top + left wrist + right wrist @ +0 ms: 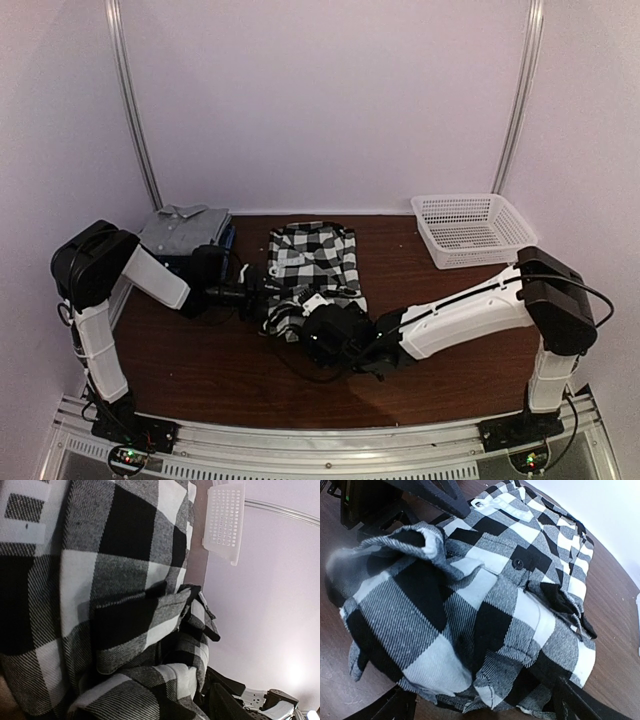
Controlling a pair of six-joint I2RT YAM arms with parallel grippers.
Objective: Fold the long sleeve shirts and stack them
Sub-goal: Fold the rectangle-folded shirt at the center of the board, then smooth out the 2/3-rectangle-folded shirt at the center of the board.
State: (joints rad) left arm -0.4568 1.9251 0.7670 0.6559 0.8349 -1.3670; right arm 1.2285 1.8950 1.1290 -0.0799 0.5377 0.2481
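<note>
The black-and-white plaid shirt lies bunched at the table's middle; it fills the left wrist view and the right wrist view. My left gripper is at its near left edge, its fingers buried in cloth and converging on the edge, shut on it. My right gripper is at the shirt's near edge, its fingers spread wide with cloth between them. A folded light grey shirt lies on a dark blue one at the back left.
A white mesh basket stands at the back right and shows in the left wrist view. The two arms meet close together at the shirt's near edge. White walls enclose the brown table.
</note>
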